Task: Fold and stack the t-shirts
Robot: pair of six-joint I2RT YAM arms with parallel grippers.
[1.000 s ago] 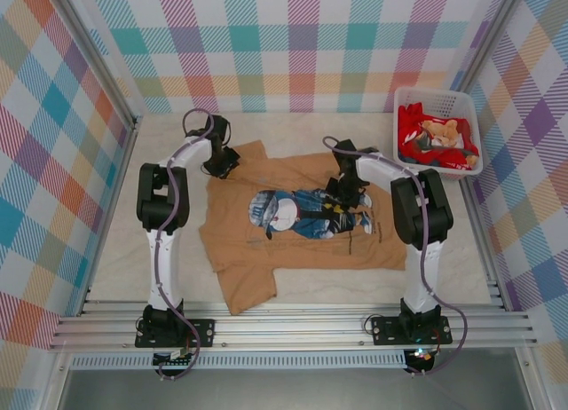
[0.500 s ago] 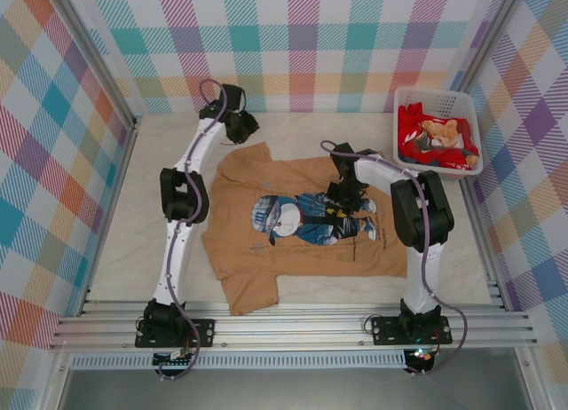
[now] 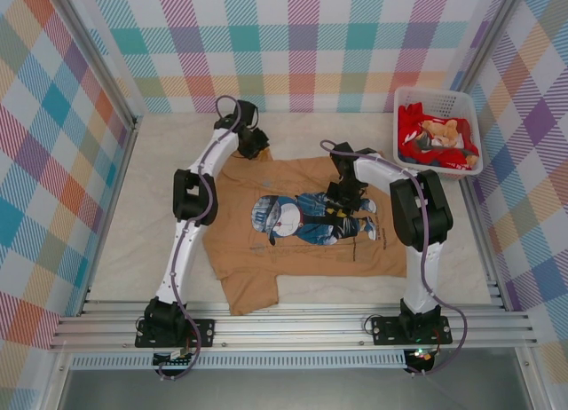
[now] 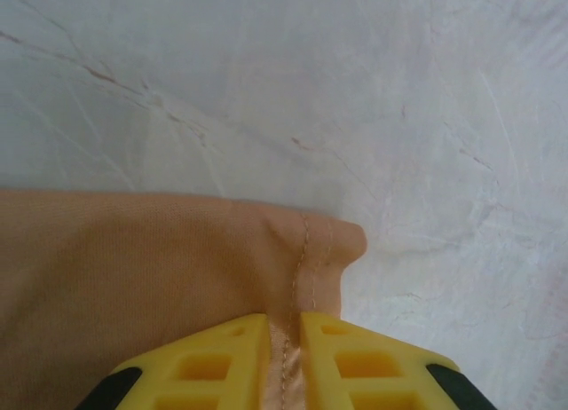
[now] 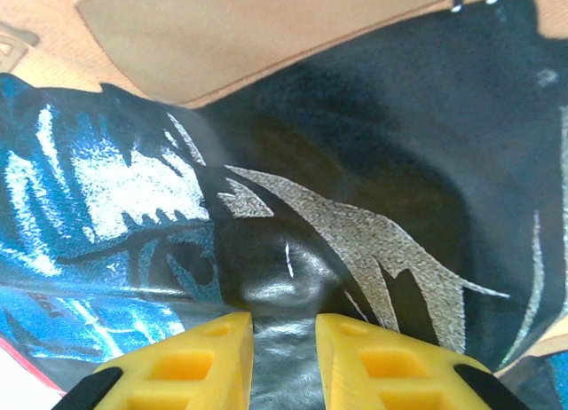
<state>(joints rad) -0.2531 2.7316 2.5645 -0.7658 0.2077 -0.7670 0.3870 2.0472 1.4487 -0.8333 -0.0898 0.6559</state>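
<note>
Pale table (image 3: 115, 250), boxed in by checked walls (image 3: 302, 37), is carrying the lot under handling.

- Tan t-shirt (image 3: 302, 255): is lying spread across the middle of the table, print (image 3: 302, 216) facing up. One sleeve is pointing toward the near edge, the other toward the far edge.
- Left gripper (image 3: 253, 145): is pinching the far sleeve by its stitched hem (image 4: 302, 250). The jaws are almost closed, with only a thin fold of cloth between them.
- Right gripper (image 3: 348, 195): is nipping a small pucker of the printed cloth near the shirt's centre, jaws likewise drawn close.
- Basket (image 3: 437, 95): is sitting at the far right corner, holding a red t-shirt (image 3: 410, 126) and further cloth.

Hazards, as judged from where I am standing:

- The left hold is taking in very little hem, so a pull may be slipping it free and dropping the sleeve half-folded.
- The right pinch may be catching only the top layer, so lifting could be ballooning the front away from the back and creasing the fold.
- With the two holds so unevenly placed, any drag risks skewing the shirt across the table.
</note>
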